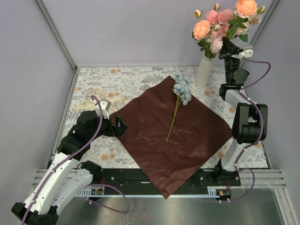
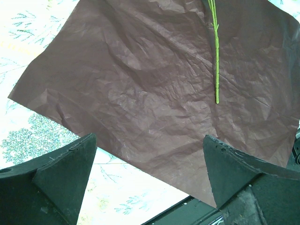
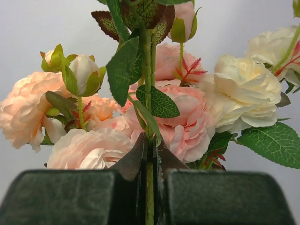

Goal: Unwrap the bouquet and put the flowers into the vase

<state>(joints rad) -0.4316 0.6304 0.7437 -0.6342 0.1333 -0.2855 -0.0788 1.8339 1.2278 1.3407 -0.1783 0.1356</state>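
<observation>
Cream ribbon (image 1: 88, 101) lies loose on the patterned tablecloth (image 1: 140, 79) at the far left. Just right of it and nearer, the left gripper (image 1: 120, 126) hovers well above the left corner of the wrapping paper (image 1: 183, 136), fingers spread wide, nothing between them. In the left wrist view the left gripper (image 2: 150, 157) faces the wrapping paper (image 2: 140, 84). The maroon, crinkled sheet is flat and unfolded mid-table, its near corner over the table edge. One blue sprig (image 1: 182, 88) lies on the sheet's far part, thin green stem (image 2: 216, 61) pointing near. Right of that, the white vase (image 1: 204, 70) stands upright at the far right. Pink, peach and cream flowers (image 1: 218, 23) bunch above its rim. The right gripper (image 1: 228, 47) is raised beside them, fingers pressed together on one green flower stem (image 3: 150, 108), seen close in the right wrist view (image 3: 150, 173). Cannot tell if that stem reaches the vase.
</observation>
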